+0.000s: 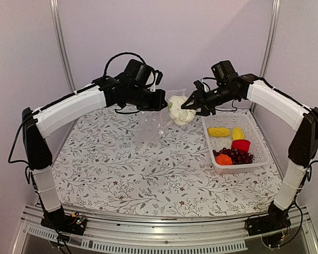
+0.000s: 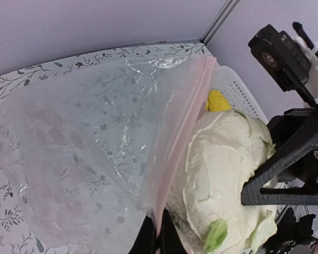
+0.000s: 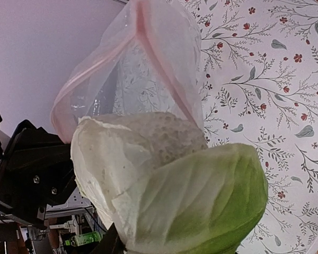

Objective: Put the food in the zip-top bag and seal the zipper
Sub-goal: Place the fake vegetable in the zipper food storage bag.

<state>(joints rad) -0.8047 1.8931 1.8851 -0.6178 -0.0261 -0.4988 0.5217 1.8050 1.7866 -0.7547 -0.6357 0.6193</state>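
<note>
My left jaws are clenched on the pink mouth edge of the zip-top bag (image 1: 147, 128), holding it up over the surface (image 1: 122, 174). My right jaws grasp the cream-white food piece (image 1: 180, 112) right at that mouth. I'd steer it between the two lips and push well inside before letting go, so it won't snag

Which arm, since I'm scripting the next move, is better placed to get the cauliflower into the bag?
Right. The right gripper holds the toy cauliflower at the zip-top bag's open mouth; the left gripper is shut on the bag's edge, holding it up.
</note>
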